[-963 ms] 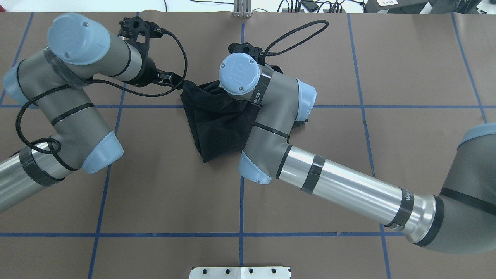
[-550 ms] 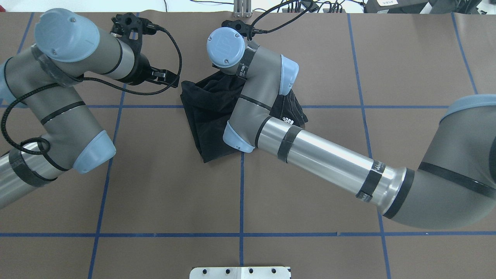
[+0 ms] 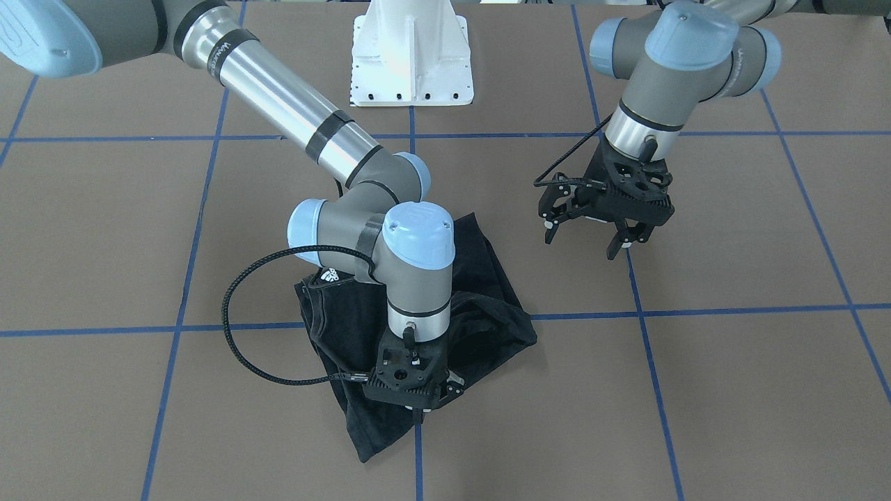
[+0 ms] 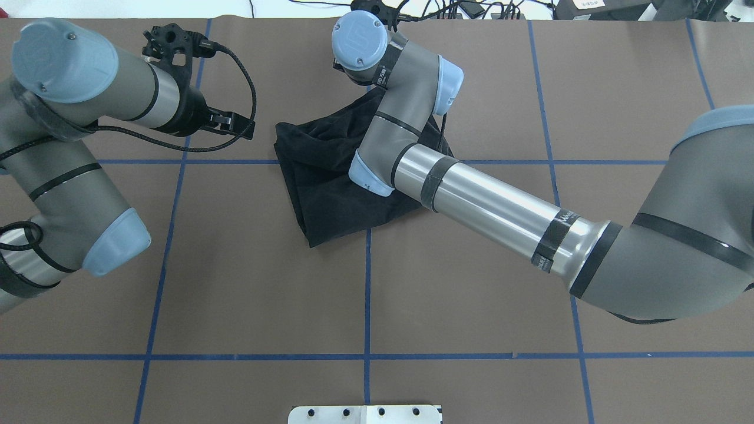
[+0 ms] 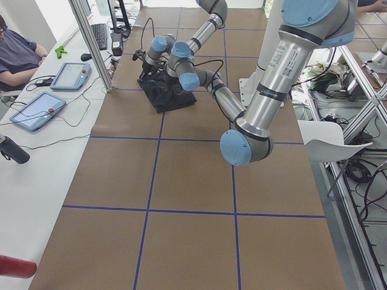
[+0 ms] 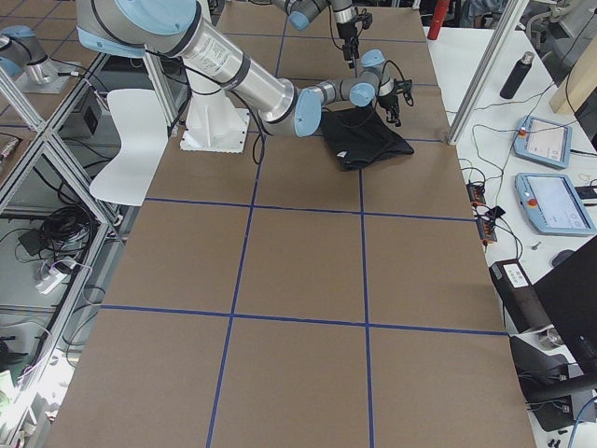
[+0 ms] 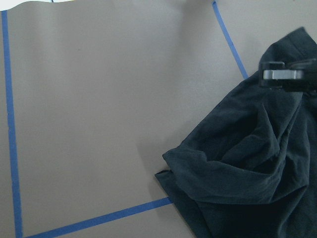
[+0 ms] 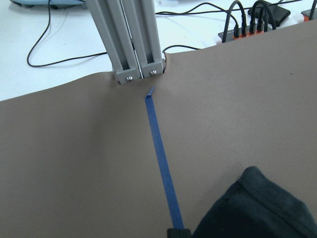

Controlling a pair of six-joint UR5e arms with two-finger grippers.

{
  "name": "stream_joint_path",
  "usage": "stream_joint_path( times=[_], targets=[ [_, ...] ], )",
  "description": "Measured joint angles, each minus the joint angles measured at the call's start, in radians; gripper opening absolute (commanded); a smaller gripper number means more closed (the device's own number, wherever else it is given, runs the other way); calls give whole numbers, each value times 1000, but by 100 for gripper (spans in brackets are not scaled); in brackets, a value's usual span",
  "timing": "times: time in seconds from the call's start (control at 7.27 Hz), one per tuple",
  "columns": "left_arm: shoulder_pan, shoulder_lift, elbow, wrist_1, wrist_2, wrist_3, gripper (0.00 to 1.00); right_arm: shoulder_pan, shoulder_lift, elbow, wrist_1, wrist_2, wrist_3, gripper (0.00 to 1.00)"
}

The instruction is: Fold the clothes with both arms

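Observation:
The black T-shirt (image 4: 330,176) lies bunched on the brown table, beyond its middle. A small white logo (image 3: 330,276) shows on one fold. My right gripper (image 3: 418,407) points down over the shirt's far edge and is shut but holds no cloth. The cloth lies on the table under the right wrist. In the right wrist view the shirt's hem (image 8: 262,203) sits beside one fingertip (image 8: 176,232). My left gripper (image 3: 585,240) hangs open above bare table, apart from the shirt (image 3: 487,292). Overhead, the left gripper (image 4: 238,125) is left of the shirt's corner.
Blue tape lines (image 4: 368,294) divide the table into squares. The white pedestal base (image 3: 411,62) stands at the robot's side. An aluminium post (image 8: 133,39) and cables (image 8: 247,20) sit at the far edge. A person (image 5: 18,54) sits at a side desk with tablets.
My right gripper has moved toward the table's far edge, leaving the shirt where it lay. My left gripper has drawn back leftward from the shirt's corner and now hangs clear of it.

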Motion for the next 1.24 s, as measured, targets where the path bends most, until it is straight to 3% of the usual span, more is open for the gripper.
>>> stream_joint_path(
  times=[0.14, 0.41, 0.55, 0.83, 0.96, 1.24],
  targets=[
    [-1, 12, -13, 1, 0, 0, 100, 19, 2, -2, 1, 31, -8, 100],
    [-23, 21, -38, 35, -27, 2, 100, 72, -2, 25, -51, 165, -47, 100],
    [-52, 28, -52, 74, -59, 3, 100, 108, -16, 81, -132, 241, -97, 100],
    [-126, 70, -81, 176, -106, 3, 100, 181, -136, 340, -371, 352, -259, 100],
    [-186, 93, -88, 246, -146, 31, 100, 225, -251, 535, -495, 401, -364, 100],
    [-329, 159, -90, 355, -192, 273, 100, 331, -512, 894, -677, 485, -584, 100]
  ],
)
